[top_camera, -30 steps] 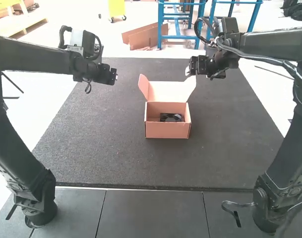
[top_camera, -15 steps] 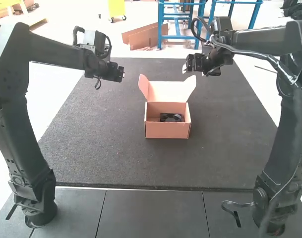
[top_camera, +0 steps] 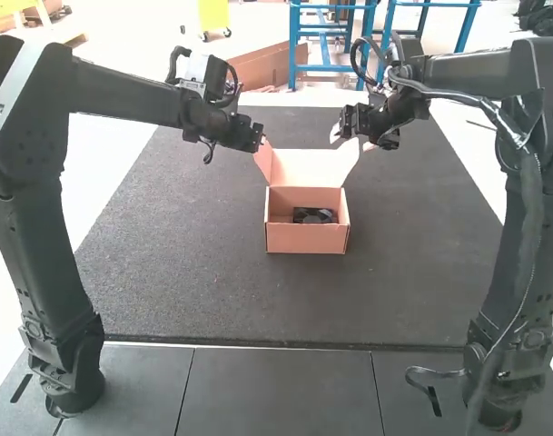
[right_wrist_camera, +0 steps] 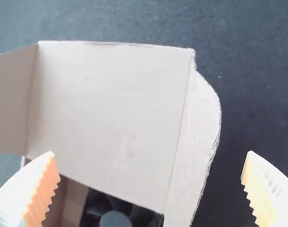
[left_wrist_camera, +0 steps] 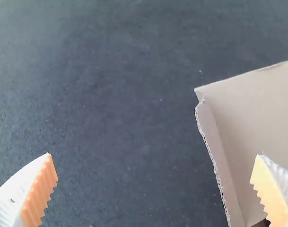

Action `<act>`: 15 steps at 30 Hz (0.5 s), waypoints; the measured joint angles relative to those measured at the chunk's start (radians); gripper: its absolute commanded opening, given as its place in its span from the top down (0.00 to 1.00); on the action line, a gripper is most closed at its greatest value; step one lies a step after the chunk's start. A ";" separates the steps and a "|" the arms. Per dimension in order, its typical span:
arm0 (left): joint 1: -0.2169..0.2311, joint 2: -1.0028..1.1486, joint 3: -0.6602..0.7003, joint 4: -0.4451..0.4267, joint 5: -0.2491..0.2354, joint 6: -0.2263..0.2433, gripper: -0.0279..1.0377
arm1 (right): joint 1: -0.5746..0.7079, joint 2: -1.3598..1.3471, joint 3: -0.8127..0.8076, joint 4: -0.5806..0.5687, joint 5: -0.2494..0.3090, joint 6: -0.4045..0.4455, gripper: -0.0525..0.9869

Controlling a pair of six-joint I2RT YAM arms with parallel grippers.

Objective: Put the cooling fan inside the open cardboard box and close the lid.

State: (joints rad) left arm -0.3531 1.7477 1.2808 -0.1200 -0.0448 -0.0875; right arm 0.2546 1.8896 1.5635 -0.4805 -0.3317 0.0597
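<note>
High view, cooling fan (top_camera: 313, 216): black, lying flat on the floor of the cardboard box (top_camera: 306, 234), below the rim.
Right wrist view, cooling fan (right_wrist_camera: 113, 218): dark, partly hidden behind the lower edge of the raised lid (right_wrist_camera: 110, 118).
High view, cardboard box: near the middle of the dark mat (top_camera: 167, 245), open at the top.
High view, lid (top_camera: 305, 168): upright from the back wall, with a side flap (top_camera: 262, 156) at each end.
High view, left gripper (top_camera: 254, 138): at the upper corner of the lid's left side flap; touching or just apart, cannot tell.
Left wrist view, left gripper (left_wrist_camera: 153, 189): spread wide, with the flap's corner between the orange pads and nearer one of them, gripping nothing.
High view, right gripper (top_camera: 346, 123): just above the lid's right top corner, apart from the left gripper.
Right wrist view, right gripper (right_wrist_camera: 148, 184): spread wide, holding nothing, with the lid's inner face and its right flap seen between the fingers.
</note>
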 measured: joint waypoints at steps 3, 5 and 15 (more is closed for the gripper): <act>0.000 0.003 0.000 -0.002 0.015 -0.011 0.06 | 0.000 0.000 0.000 0.000 -0.010 0.000 0.12; 0.000 0.003 0.000 0.000 0.019 -0.019 0.06 | 0.000 0.000 0.000 0.000 -0.012 0.000 0.12; 0.000 0.003 0.000 0.028 -0.109 -0.025 0.06 | 0.000 0.000 0.001 0.000 -0.014 -0.002 0.12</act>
State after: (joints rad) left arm -0.3527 1.7512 1.2808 -0.0917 -0.1539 -0.1123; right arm 0.2546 1.8896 1.5642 -0.4805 -0.3454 0.0582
